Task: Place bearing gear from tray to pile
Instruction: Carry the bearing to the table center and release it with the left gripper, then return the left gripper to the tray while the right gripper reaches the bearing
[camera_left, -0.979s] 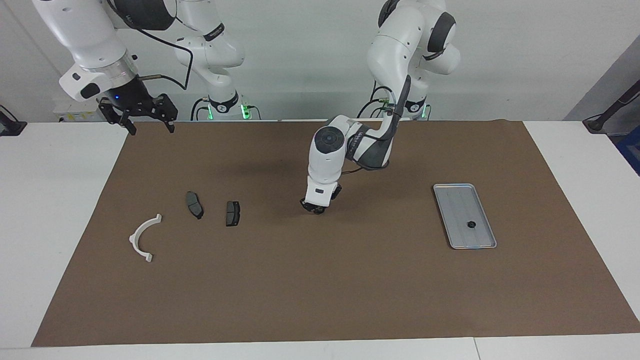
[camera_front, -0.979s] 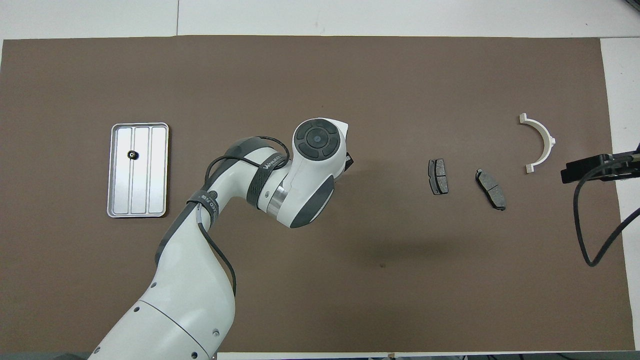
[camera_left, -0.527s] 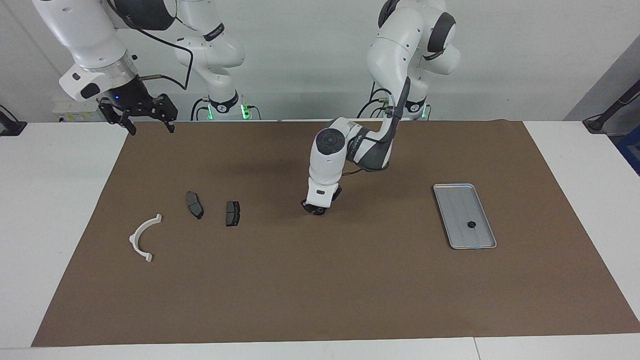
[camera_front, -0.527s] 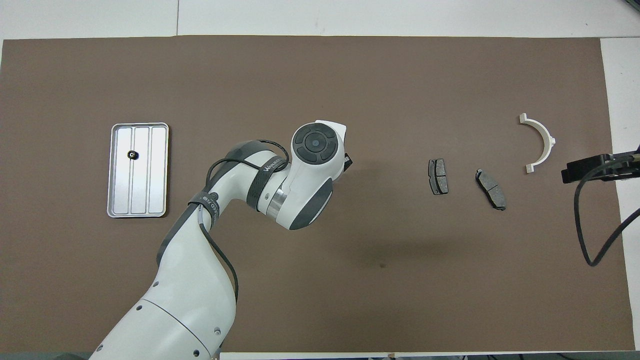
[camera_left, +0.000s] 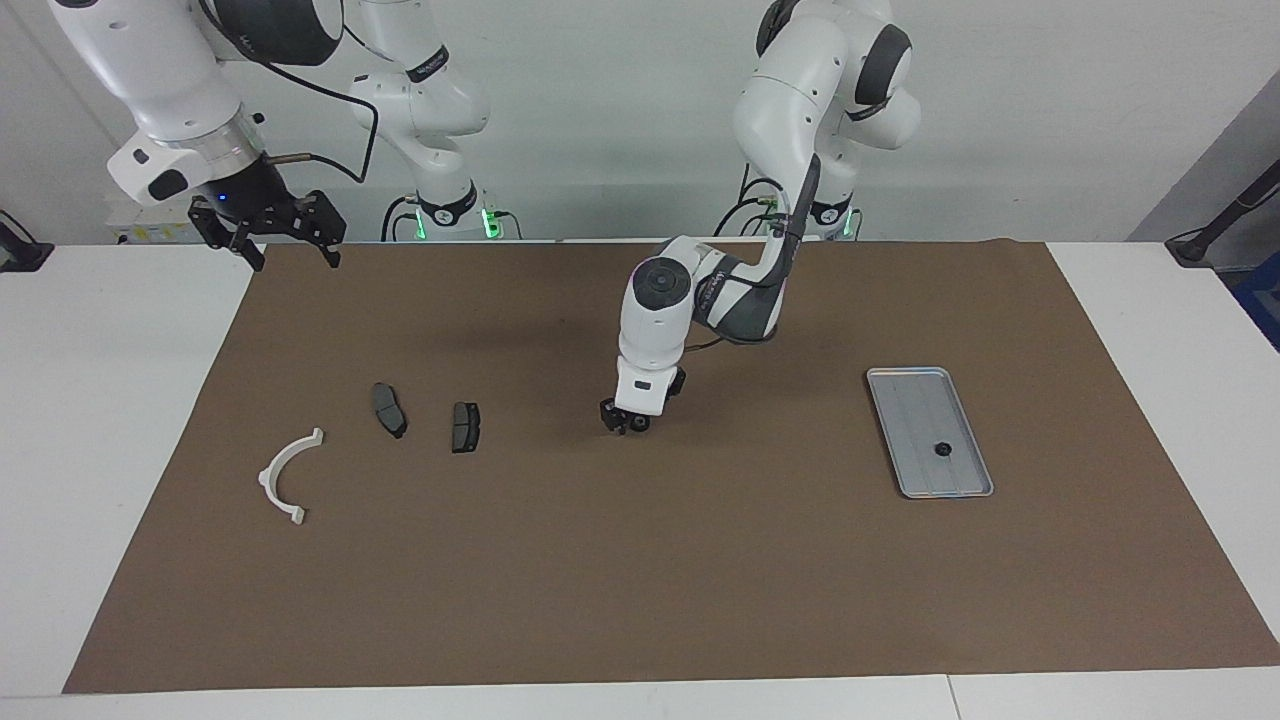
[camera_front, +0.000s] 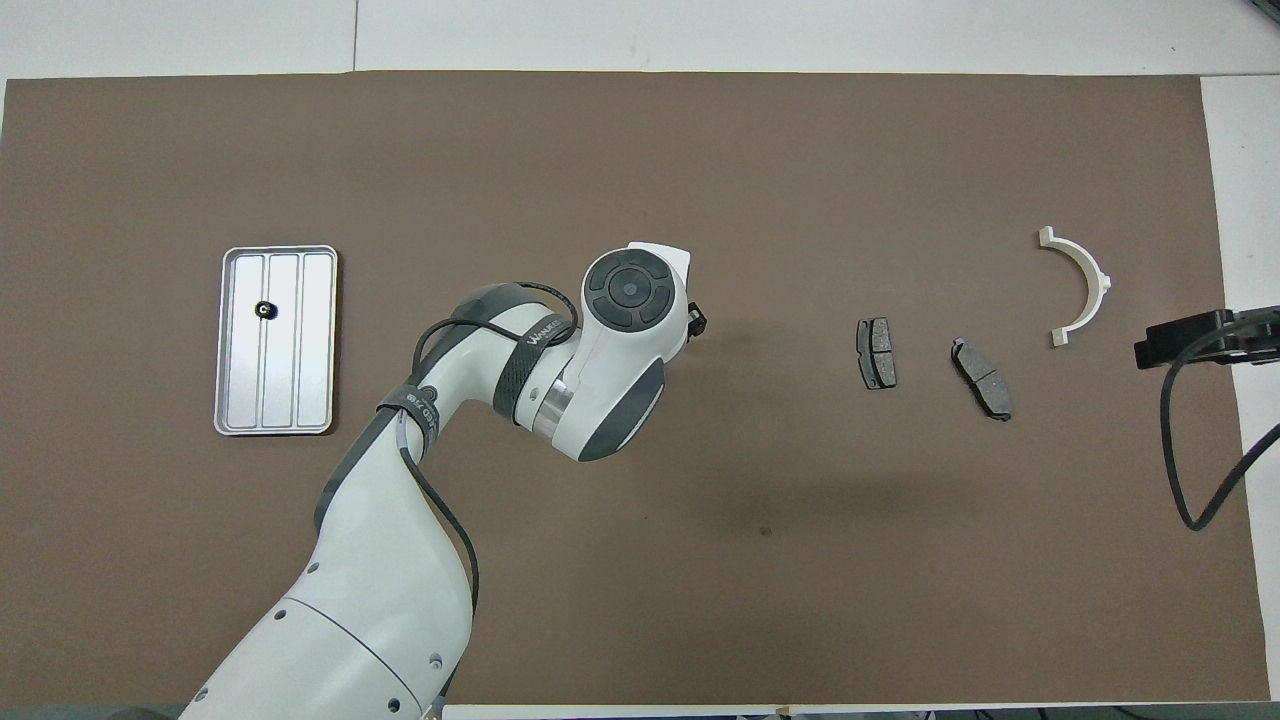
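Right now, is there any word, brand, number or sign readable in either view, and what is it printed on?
Black band on the left arm's wrist: white lettering, too small to read with certainty.
Black band lower on the same arm: white print, illegible.
Band on the right arm's base column: print too small to read.
Tray, bearing gear, brake pads, white half-ring bracket: no text visible.

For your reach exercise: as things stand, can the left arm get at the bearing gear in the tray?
Probably yes: the bearing gear lies uncovered in the tray, with bare mat from there to the left gripper.
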